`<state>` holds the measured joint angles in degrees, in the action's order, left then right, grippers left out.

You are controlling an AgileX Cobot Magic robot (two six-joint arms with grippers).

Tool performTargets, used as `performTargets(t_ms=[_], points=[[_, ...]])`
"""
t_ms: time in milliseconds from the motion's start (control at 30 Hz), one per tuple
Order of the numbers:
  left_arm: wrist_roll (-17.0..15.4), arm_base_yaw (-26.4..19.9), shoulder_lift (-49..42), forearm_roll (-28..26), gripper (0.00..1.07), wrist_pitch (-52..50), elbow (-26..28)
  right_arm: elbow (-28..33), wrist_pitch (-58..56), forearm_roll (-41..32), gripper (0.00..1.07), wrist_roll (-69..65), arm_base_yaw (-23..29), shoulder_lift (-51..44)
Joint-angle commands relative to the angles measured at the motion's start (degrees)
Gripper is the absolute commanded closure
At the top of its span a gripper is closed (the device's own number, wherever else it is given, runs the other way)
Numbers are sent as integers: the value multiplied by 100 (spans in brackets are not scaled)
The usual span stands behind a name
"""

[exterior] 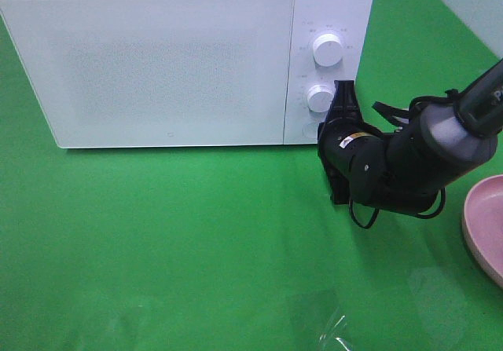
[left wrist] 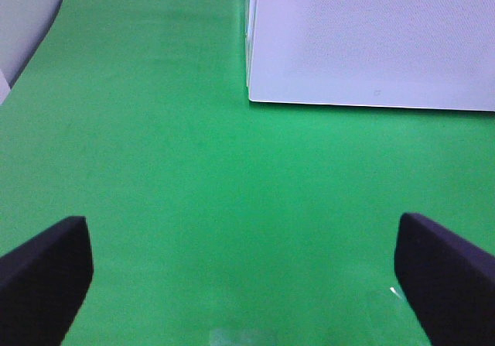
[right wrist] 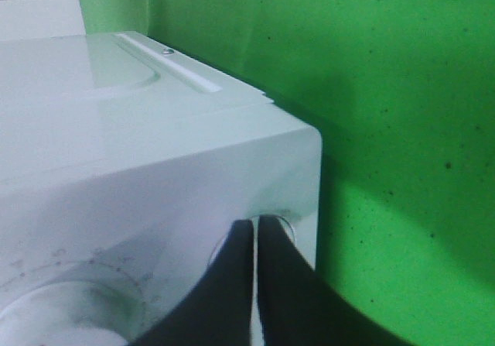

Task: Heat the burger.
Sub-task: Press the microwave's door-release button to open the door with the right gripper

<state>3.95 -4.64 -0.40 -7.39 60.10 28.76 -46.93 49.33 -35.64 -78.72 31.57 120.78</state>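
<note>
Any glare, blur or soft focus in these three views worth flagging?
Exterior high: sharp, microwave top nearly washed out, pale sheen on the green cloth at the bottom edge. Left wrist: evenly lit, similar small sheen. Right wrist: dial and right gripper too close, soft; dark shadow on the cloth beside the microwave.

No text is reading clearly. On the white microwave [exterior: 157, 60], faint markings are ringing its upper dial [exterior: 327, 49] and lower dial [exterior: 320, 98]. Beside the microwave, a yellow label [exterior: 345, 140] is showing on the right gripper [exterior: 343, 92], illegible.
</note>
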Motion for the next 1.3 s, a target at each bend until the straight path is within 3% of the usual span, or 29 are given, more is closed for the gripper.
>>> performTargets(t_ms=[33,600,967,1300], points=[[6,23,-115,-23,8,-52,-23,-126,-160,92,107,34,-17,57],[6,23,-115,-23,8,-52,-23,-384,-160,201,107,74,0,57],[6,23,-115,-23,8,-52,-23,-395,178,-109,107,74,0,57],[6,23,-115,-23,8,-52,-23,-951,808,-258,107,166,0,327]])
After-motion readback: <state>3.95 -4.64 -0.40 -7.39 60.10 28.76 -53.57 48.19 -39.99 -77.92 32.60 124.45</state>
